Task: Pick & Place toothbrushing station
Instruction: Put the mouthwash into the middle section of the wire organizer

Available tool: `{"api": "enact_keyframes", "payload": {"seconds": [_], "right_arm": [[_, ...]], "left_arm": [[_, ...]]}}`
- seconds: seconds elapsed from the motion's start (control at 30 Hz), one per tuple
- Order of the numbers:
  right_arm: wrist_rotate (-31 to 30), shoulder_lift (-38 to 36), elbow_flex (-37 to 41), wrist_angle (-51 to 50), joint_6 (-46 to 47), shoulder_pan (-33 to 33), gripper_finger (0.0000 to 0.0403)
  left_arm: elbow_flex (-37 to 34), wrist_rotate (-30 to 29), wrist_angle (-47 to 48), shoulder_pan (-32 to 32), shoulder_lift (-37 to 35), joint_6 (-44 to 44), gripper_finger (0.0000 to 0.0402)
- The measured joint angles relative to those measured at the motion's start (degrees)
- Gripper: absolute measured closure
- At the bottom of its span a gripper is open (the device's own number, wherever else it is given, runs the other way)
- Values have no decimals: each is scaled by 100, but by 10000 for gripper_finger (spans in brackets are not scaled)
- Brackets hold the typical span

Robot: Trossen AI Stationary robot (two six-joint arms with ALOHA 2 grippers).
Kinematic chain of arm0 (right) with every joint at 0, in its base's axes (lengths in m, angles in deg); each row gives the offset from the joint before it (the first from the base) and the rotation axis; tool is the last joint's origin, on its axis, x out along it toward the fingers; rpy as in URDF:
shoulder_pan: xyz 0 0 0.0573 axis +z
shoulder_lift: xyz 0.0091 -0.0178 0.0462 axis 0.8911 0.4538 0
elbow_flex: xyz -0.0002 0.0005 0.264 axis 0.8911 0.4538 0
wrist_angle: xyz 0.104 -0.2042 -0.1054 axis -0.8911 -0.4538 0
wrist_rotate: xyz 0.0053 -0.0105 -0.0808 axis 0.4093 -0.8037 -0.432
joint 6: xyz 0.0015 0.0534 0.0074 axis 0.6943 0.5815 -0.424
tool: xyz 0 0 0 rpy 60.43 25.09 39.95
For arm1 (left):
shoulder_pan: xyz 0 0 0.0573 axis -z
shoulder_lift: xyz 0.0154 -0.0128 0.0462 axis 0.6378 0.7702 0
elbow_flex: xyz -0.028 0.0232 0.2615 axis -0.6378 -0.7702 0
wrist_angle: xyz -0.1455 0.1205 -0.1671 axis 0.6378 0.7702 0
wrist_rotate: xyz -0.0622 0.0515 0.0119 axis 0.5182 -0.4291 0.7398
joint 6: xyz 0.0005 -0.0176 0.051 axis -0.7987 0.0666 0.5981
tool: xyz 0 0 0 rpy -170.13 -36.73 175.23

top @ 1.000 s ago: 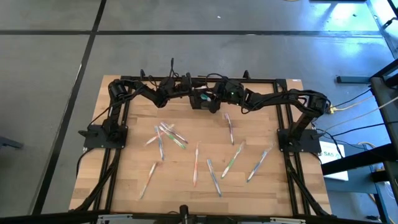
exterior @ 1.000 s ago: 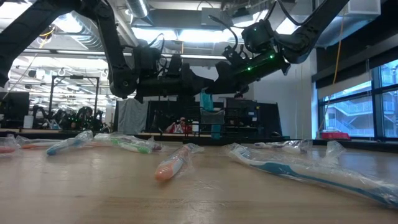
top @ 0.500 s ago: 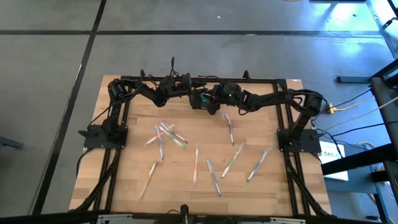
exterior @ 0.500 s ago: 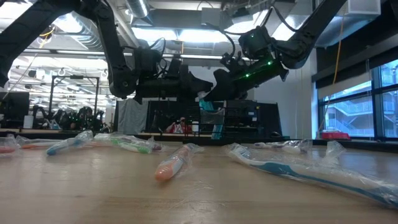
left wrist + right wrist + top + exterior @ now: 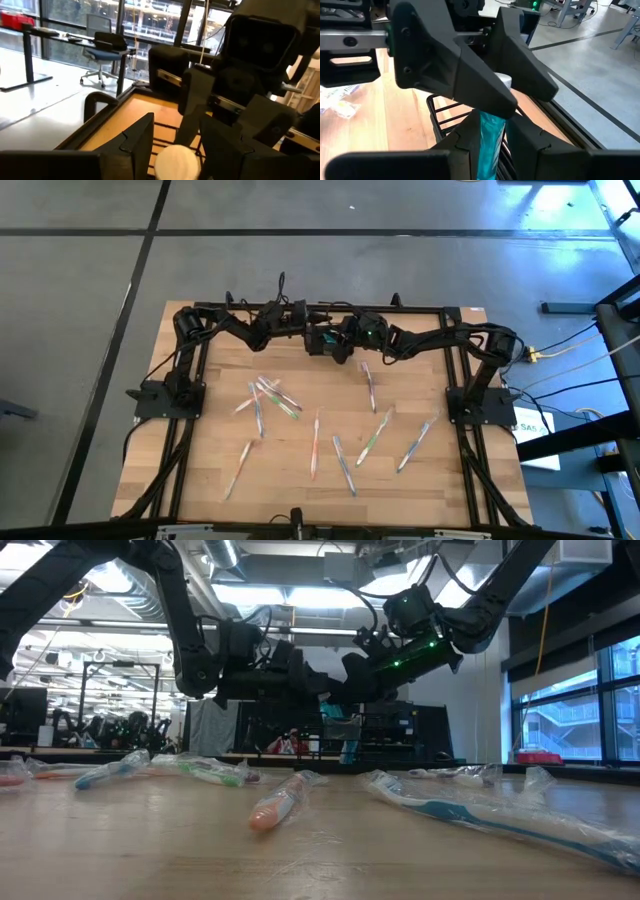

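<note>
High view first: my left gripper (image 5: 303, 326) reaches along the far edge of the light wooden slatted bench (image 5: 210, 470), toward its middle, and meets my right gripper (image 5: 333, 342) there. Between the two sits the small black wire-mesh rectangular caddy (image 5: 322, 340), close to the far edge at mid-bench and under both of my wrists; from above I cannot tell whether it rests on the boards or is lifted. In the low view the caddy (image 5: 341, 736) shows below the two grippers, with a teal tube (image 5: 348, 740) above it.

My left wrist view shows my left fingers (image 5: 140, 137) spread apart, with a white round cap (image 5: 176, 161) in the gap between them and my right arm's dark body just beyond; nothing is pinched.

My right wrist view shows my right fingers (image 5: 462, 135) standing either side of a teal tube (image 5: 491, 142) with a white cap, over the caddy's black wire rim (image 5: 438, 111). I cannot tell whether they actually press the tube or only flank it. My left gripper fills the space just beyond them.

Across the middle and near parts of the bench lie scattered thin pastel toothbrushes in clear wrappers (image 5: 315, 442), well apart from the caddy, from the left side through to the right.
</note>
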Motion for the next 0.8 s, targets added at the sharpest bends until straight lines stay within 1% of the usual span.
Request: {"api": "enact_keyframes", "payload": {"seconds": [0.17, 0.27, 0.37, 0.63, 0.8], "right_arm": [[0, 0, 0, -1, 0, 0, 316], [1, 0, 0, -1, -1, 0, 316], [0, 0, 0, -11, -2, 0, 316], [2, 2, 0, 0, -3, -1, 316], [0, 2, 0, 2, -4, -2, 316]], "left_arm": [[2, 32, 29, -4, -2, 2, 247], [0, 230, 30, -7, -2, 0, 248], [2, 396, 66, -11, -2, -42, 262], [2, 385, 221, -105, -2, -5, 310], [2, 382, 210, -105, -2, -7, 312]]}}
